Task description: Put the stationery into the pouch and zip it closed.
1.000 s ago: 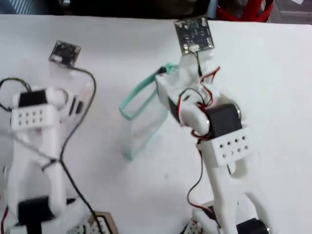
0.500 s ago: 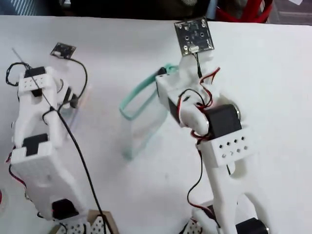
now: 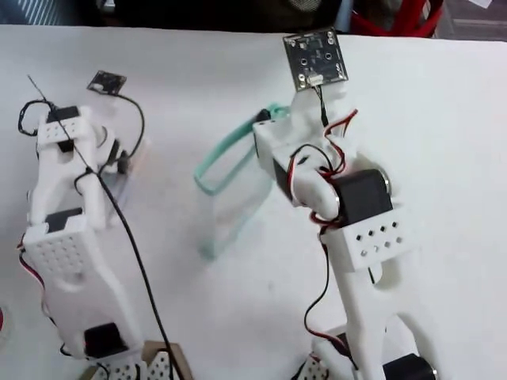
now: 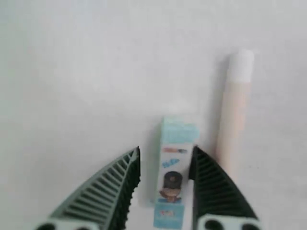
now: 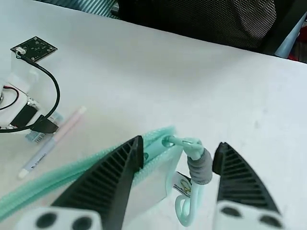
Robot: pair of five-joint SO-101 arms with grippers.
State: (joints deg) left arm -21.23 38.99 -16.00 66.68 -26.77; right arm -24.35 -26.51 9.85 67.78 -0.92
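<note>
My left gripper (image 4: 166, 152) is open, low over the table, its fingers on either side of a small light-blue box (image 4: 173, 172). A peach pen with a white cap (image 4: 233, 115) lies just beside the box. In the high view this gripper (image 3: 119, 161) sits at the left. The clear pouch with a teal zipper (image 3: 231, 186) lies in the middle with its mouth gaping. My right gripper (image 5: 180, 146) is open at the pouch's far end (image 5: 144, 165), with the teal zipper pull and its grey bead (image 5: 196, 167) between the fingers. The pen (image 5: 55, 139) lies left of the pouch.
Black cables (image 3: 119, 229) trail along the left arm. The right arm's body (image 3: 356, 214) covers the table right of the pouch. A cardboard piece (image 3: 170, 358) sits at the near edge. A dark mesh chair (image 5: 201, 19) stands past the far edge.
The left arm has swung forward and down over the pen and the blue box. The right arm and the pouch have stayed still.
</note>
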